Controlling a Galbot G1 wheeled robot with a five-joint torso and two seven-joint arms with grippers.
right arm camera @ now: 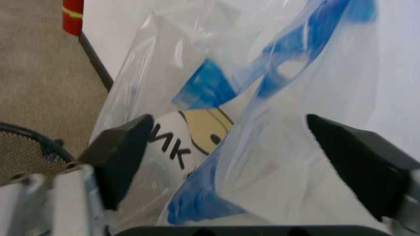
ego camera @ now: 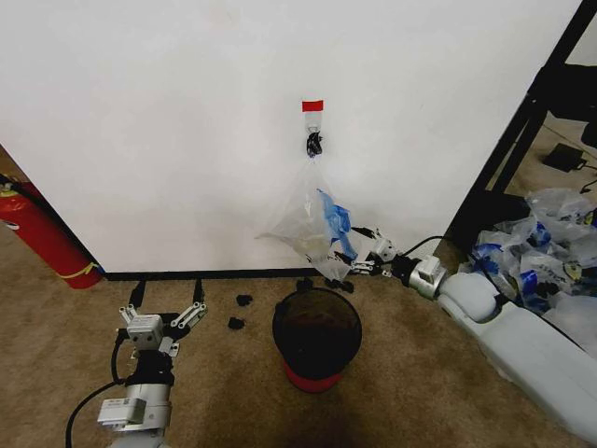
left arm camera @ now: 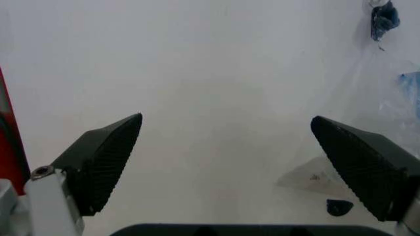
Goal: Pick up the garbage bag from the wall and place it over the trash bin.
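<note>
On wall hook point(ego camera: 313, 142), garbage bag point(ego camera: 312, 224) vertical.

The right claw point(right arm camera: 226, 162) stands with its fingers point(right arm camera: 121, 157) spread wide, right up at the bag point(right arm camera: 262, 123). The bag's clear plastic, with blue print, black letters and a yellow face, hangs against the wall point(right arm camera: 400, 73). The bin's point(right arm camera: 26, 147) mesh rim sits beside it on the carpet point(right arm camera: 39, 73).

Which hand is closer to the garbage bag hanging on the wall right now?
Right. The right hand is open at the garbage bag's lower end, right beside it. The left hand sits open, well off to the left, higher than the right.
</note>
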